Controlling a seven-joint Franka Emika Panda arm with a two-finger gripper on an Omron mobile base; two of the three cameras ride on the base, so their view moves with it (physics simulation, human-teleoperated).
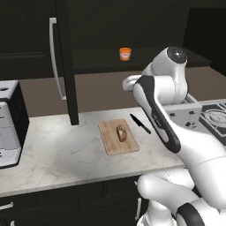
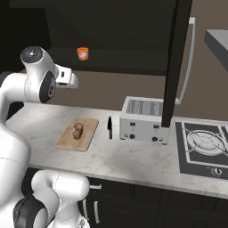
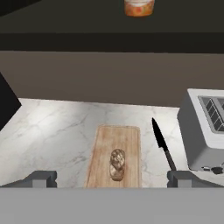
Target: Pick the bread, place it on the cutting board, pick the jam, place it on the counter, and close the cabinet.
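Orange jam (image 1: 125, 54) on open cabinet (image 1: 66, 66) shelf, bread (image 1: 121, 133) on cutting board (image 1: 112, 143)

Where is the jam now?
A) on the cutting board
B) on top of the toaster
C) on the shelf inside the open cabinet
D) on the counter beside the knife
C: the jam stands on the dark shelf of the open cabinet, above the counter.
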